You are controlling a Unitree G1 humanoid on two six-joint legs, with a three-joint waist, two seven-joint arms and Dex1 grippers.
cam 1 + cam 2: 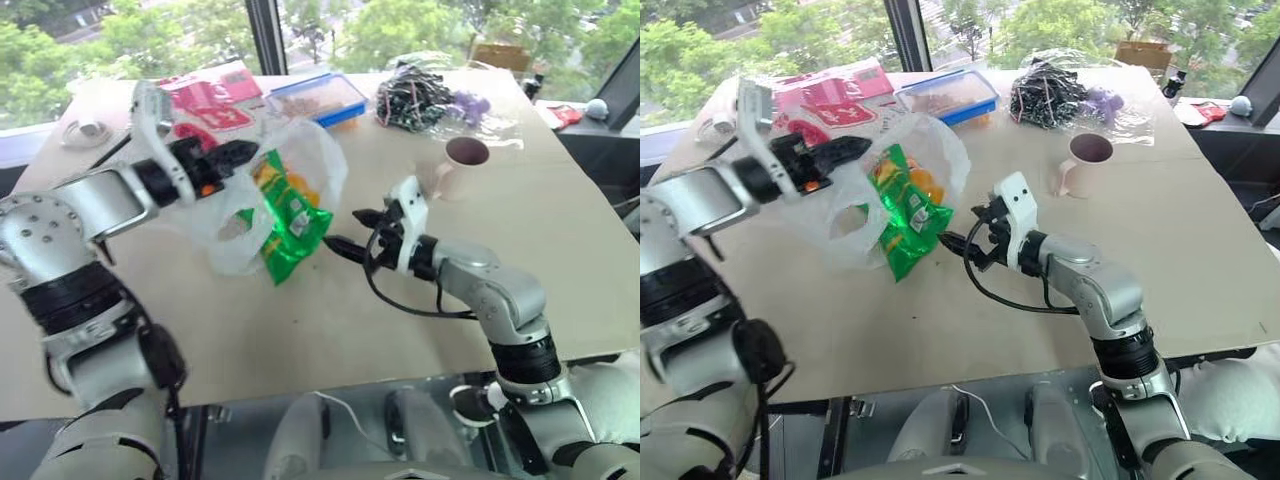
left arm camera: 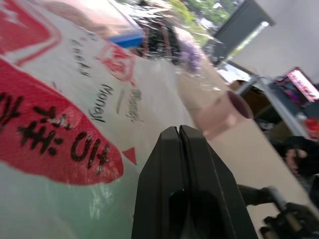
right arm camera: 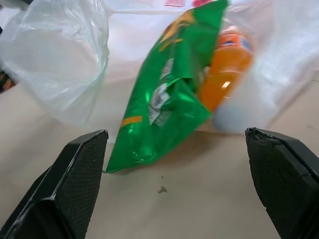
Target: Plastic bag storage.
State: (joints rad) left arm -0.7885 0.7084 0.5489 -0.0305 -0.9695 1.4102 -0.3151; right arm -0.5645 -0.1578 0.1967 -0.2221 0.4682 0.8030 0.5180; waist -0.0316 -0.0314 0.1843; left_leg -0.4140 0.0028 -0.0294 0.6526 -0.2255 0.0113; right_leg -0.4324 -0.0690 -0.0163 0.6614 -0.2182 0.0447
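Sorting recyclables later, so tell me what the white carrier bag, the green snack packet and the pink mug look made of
White carrier bag: thin translucent plastic film, crinkled, red print. Shiny green snack packet: glossy plastic or foil laminate, bright creased highlights. Pink mug: likely matte ceramic, possibly plastic; rigid, with a handle.

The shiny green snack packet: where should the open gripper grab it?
Probably the shiny green snack packet's lower end, which sticks out of the translucent white plastic bag onto the table. The open right gripper already faces that flat end, so coming straight in from its side looks easiest.
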